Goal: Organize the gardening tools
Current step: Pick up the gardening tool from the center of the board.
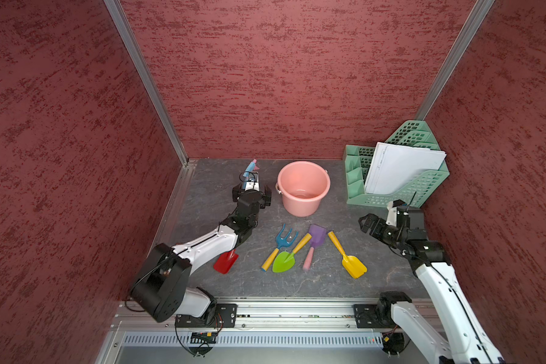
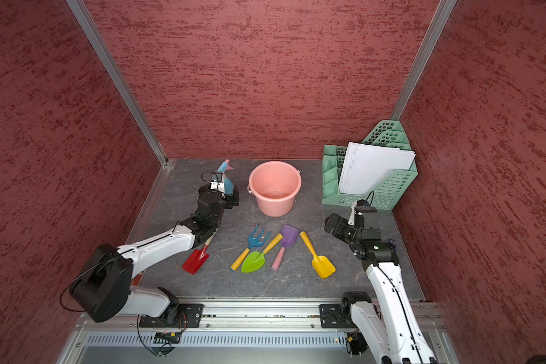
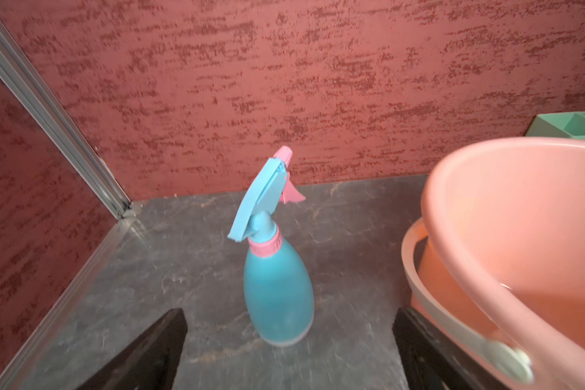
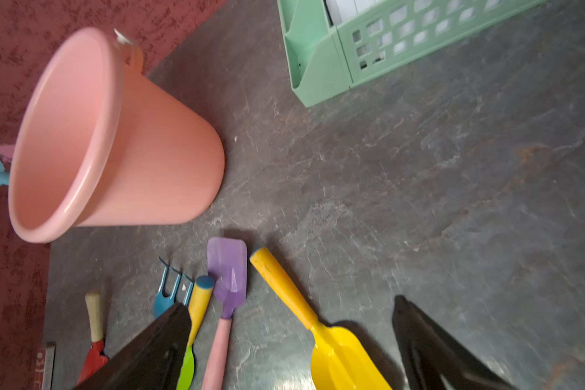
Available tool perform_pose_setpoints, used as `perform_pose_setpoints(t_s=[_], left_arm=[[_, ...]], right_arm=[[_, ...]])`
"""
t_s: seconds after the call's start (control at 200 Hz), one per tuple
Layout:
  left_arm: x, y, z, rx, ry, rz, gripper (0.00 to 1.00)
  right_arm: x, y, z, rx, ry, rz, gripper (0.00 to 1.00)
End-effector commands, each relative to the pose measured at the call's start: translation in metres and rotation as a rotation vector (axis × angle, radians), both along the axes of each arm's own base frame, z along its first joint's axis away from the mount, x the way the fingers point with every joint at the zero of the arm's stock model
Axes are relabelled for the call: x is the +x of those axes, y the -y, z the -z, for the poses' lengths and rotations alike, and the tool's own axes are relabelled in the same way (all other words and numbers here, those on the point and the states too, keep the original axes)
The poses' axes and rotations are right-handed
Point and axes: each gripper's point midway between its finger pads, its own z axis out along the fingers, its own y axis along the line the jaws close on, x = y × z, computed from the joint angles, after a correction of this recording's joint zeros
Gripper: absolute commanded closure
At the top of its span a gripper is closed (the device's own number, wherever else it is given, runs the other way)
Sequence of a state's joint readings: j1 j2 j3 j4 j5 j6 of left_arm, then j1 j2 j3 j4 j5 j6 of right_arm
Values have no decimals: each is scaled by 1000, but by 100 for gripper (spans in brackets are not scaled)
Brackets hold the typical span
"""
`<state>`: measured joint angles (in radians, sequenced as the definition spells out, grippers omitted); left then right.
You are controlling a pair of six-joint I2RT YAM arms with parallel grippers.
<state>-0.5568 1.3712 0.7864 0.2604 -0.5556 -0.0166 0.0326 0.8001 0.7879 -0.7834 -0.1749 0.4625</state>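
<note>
The blue plastic spray bottle (image 3: 277,287) with a pink trigger stands upright near the back left corner of the dark stone-look table (image 1: 208,195), just beside the round pink plastic bucket (image 1: 300,208). The left gripper (image 3: 288,315) has its fingers wide apart. The bottle is in line with the gap and untouched, with little room on the bucket side. The right gripper (image 1: 367,223), also spread and empty, hovers over free table between the yellow plastic scoop (image 1: 353,264) and the green mesh file rack (image 1: 407,195).
</note>
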Motion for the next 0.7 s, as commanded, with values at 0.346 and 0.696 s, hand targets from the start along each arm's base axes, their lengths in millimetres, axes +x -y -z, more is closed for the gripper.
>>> perform_pose_setpoints(t_s=[0.346,0.696], left_arm=[[-100,20,30,-101,-535,187,0],[-126,29,40,-163,-624,278,0]], right_arm=[[-22,-45,52,-181,-339,-245,2],[3,-69,82,-352,-407,-410,16]])
